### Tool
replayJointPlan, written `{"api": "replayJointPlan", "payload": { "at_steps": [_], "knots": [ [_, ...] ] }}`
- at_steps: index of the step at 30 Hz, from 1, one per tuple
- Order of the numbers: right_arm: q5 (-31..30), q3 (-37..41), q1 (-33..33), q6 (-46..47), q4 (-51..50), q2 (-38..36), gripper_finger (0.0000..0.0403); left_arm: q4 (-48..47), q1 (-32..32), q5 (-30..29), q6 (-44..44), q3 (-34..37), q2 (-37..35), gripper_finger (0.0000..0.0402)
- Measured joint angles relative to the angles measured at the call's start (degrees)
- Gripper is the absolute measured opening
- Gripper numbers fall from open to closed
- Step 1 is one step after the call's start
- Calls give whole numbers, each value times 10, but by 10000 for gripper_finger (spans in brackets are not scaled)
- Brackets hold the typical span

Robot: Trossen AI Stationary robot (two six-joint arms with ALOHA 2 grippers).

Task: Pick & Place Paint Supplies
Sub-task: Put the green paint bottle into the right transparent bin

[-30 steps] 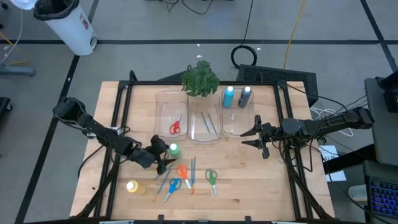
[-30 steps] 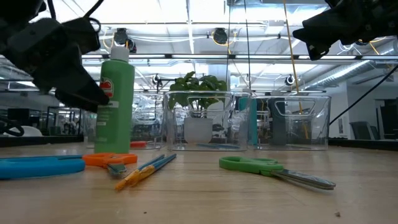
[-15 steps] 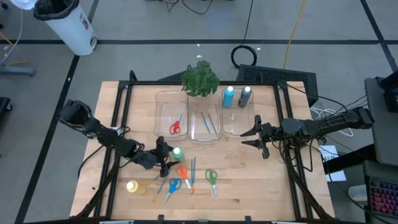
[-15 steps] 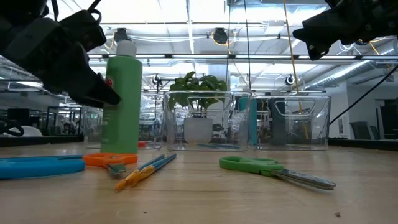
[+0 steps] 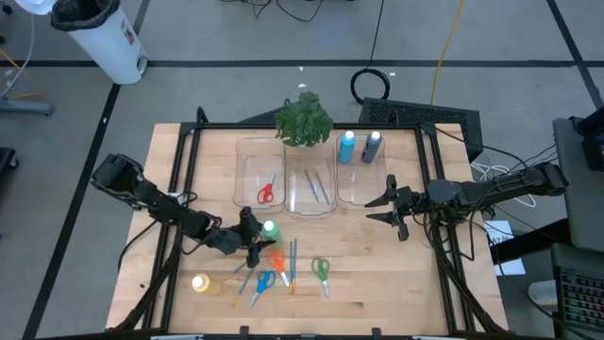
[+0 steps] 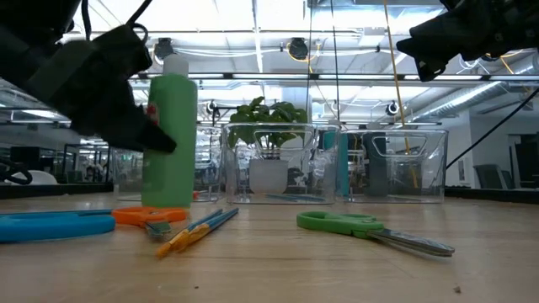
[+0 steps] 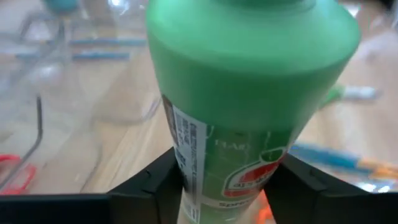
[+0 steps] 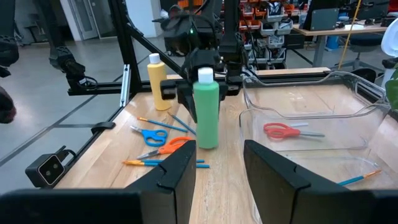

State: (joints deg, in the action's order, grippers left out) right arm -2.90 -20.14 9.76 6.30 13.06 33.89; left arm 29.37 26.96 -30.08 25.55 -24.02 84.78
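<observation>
Two pincers show: the left pincer [image 5: 253,236] has its fingers set on either side of the upright green paint bottle [image 5: 268,229], standing on the worktop [image 5: 377,283] near its middle, toward the front edge. The right pincer [image 5: 377,209] hangs released, grasping nothing, beside the right-hand bin [image 5: 363,189].

The green paint bottle [image 5: 269,229] stands upright with its white cap on top, between the fingers of my left hand [image 5: 251,238]. Just beside it lie orange-handled scissors [image 5: 276,260], blue-handled scissors [image 5: 264,280], green-handled scissors [image 5: 321,269] and thin brushes [image 5: 292,260]. A yellow bottle [image 5: 201,283] stands apart, and red-handled scissors [image 5: 265,194] lie farther back.
</observation>
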Motion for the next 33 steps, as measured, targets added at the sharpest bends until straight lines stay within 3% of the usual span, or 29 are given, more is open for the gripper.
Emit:
{"api": "replayJointPlan", "payload": {
  "at_steps": [6,15,20,33],
  "knots": [
    [0,0,0,1,0,0,125,-14,-1,0,-26,-59,-41,161],
    [0,0,0,1,11,1,125,-193,-30,-13,-95,-234,-23,160],
    [1,0,8,1,28,11,125,-204,-63,-10,-109,-283,21,160],
    [1,0,14,14,60,42,125,-207,-116,78,-132,-429,207,167]
  ]
}}
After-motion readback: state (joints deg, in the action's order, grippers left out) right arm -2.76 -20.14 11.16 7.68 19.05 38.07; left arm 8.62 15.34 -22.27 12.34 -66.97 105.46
